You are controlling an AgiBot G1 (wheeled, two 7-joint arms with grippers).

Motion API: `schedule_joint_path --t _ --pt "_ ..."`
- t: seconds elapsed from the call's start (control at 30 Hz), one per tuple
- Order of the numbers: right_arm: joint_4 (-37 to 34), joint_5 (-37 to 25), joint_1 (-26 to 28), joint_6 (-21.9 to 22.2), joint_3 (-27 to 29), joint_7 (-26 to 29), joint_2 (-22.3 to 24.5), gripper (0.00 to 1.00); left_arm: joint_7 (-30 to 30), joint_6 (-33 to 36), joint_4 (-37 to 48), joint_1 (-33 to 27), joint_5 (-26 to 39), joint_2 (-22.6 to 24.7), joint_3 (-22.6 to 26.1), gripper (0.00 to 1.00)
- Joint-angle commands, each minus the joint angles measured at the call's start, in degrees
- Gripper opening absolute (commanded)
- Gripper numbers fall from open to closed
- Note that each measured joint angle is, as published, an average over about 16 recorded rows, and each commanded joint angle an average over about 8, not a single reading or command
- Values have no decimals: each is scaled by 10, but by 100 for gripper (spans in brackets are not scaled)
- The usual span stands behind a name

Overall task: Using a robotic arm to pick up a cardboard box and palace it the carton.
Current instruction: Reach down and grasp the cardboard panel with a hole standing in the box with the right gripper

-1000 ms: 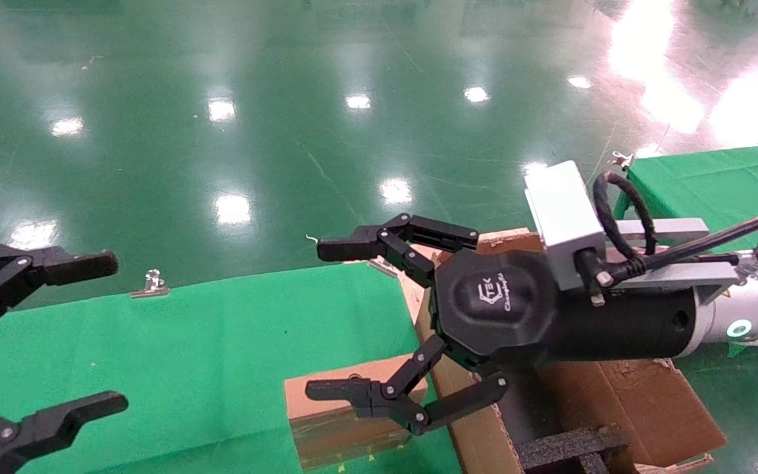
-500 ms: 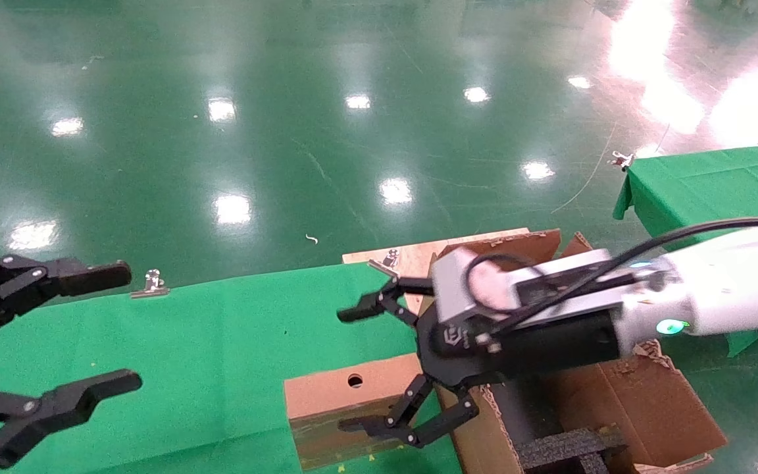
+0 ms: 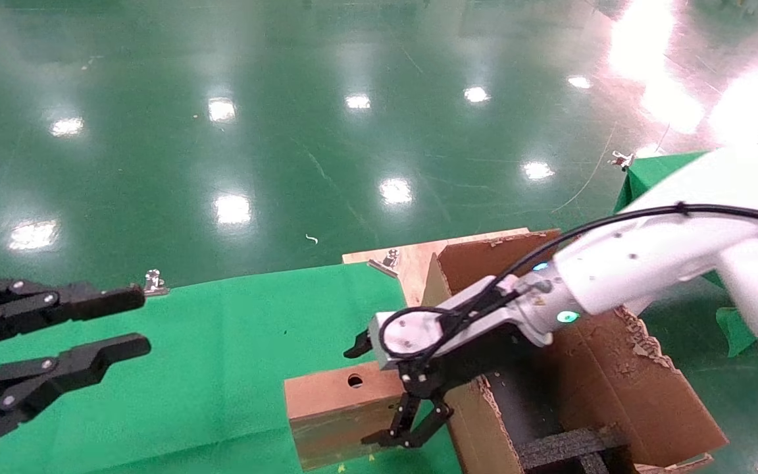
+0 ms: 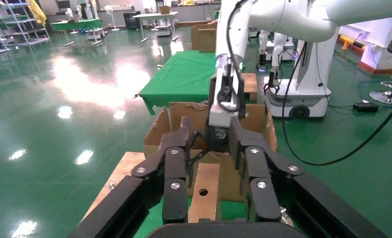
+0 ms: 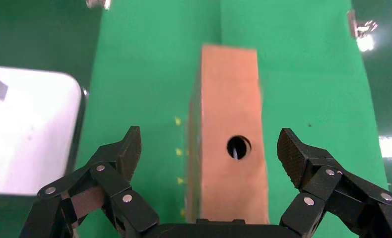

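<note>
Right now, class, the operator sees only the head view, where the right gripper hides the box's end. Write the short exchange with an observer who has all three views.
Observer: One thing first. The left wrist view shows the left gripper closing, aimed along the box toward the carton.
Operator: Are the right gripper's fingers on the box?
Observer: No. The right wrist view shows the right gripper open, with one finger on either side of the box and neither touching it.
Operator: Is the box centred between them?
Observer: No. It lies nearer one finger than the other.
</note>
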Motion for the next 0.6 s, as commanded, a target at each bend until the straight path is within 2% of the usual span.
schedule_joint_path --t 0.03,0.23,0.27,0.33,0.37,0.5,0.53,0.6 --pt "-13 -21 12 3 -17 -13 -13 100 0 0 0 0 0 0 0 0" --pt "-30 -65 38 1 -56 -42 -41 100 0 0 0 0 0 0 0 0" --pt "-32 -70 41 0 -61 -46 -45 100 0 0 0 0 0 0 0 6" --pt "-34 -76 47 0 -71 -51 -50 100 0 0 0 0 0 0 0 31" --pt "-35 -79 48 -1 -75 -53 -51 96 0 0 0 0 0 0 0 44" --pt "-40 -86 56 -1 -88 -57 -57 49 0 0 0 0 0 0 0 94" --pt "-40 -87 58 -1 -90 -57 -58 36 0 0 0 0 0 0 0 100" --pt "-42 -89 60 0 -93 -58 -59 11 0 0 0 0 0 0 0 100"
